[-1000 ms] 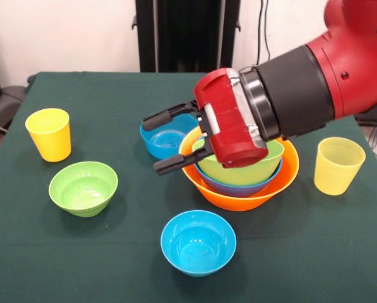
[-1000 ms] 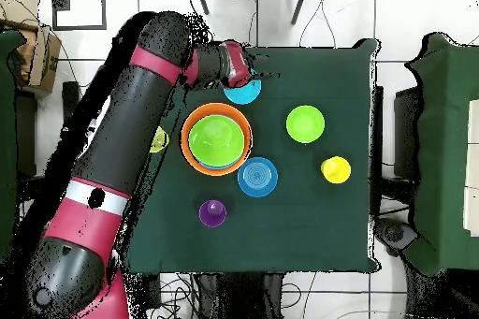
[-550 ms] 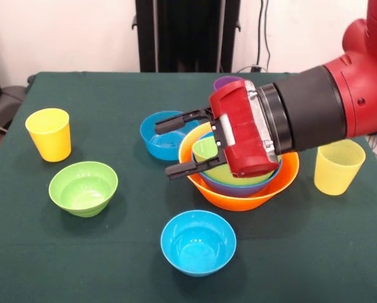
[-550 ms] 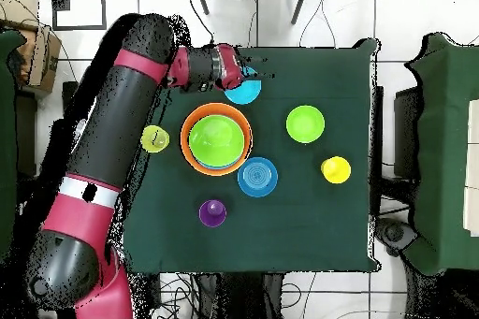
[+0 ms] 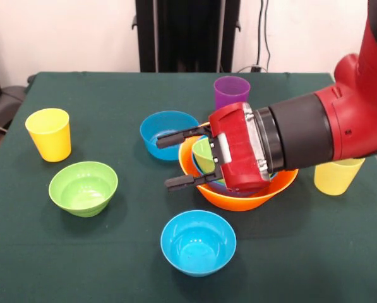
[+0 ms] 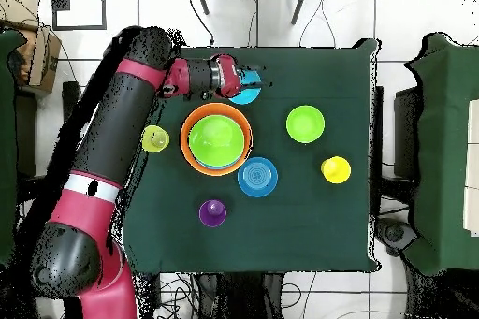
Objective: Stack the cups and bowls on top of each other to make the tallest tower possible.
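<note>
My gripper [image 5: 163, 163] is open and empty, its fingers pointing left beside the tower's rim. In the overhead view the gripper [image 6: 264, 79] hangs over a small blue bowl [image 6: 245, 93], the same bowl [image 5: 198, 242] that lies nearest in the front view. The tower is the orange bowl [image 5: 246, 194] with a blue and a green bowl [image 5: 204, 153] nested inside it. A second small blue bowl [image 5: 169, 132] sits behind the fingers. Also on the table are a small green bowl [image 5: 83, 187], a yellow cup [image 5: 48, 134], a purple cup [image 5: 232, 92] and a pale yellow cup [image 5: 335, 177], partly hidden by the arm.
The green cloth-covered table [image 5: 112, 101] carries everything. The thick red and black arm [image 5: 314, 129] lies across the right half of the tower. In the overhead view the arm [image 6: 122, 137] runs along the table's left edge, next to the pale yellow cup [image 6: 154, 137].
The gripper has sunk and shifted toward the near blue bowl, still open. The arm drew back to the right, uncovering the purple cup and more of the far blue bowl.
</note>
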Motion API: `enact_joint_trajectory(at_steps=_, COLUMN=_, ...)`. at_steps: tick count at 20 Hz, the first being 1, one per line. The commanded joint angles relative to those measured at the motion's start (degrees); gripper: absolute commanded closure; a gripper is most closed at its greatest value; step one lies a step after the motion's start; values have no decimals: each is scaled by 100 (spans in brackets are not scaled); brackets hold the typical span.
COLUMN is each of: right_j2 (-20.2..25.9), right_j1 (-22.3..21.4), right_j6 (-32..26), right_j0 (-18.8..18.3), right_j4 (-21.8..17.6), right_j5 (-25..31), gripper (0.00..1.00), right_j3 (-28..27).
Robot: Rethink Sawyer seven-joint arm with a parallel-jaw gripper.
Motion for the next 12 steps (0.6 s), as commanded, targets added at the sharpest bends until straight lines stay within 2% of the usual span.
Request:
enact_joint_trajectory(at_steps=1, right_j2=136, right_j1=284, right_j6=2109, right_j0=132, right_j4=116, right_j5=-266, gripper=0, right_j3=54)
enact_joint_trajectory(at_steps=6, right_j2=132, right_j1=348, right_j6=2321, right_j0=173, right_j4=6, right_j5=-389, gripper=0, right_j3=116)
enact_joint_trajectory(at_steps=12, right_j2=-107, right_j1=518, right_j6=2684, right_j0=89, right_j4=-58, right_j5=-337, gripper=0, right_j3=-33)
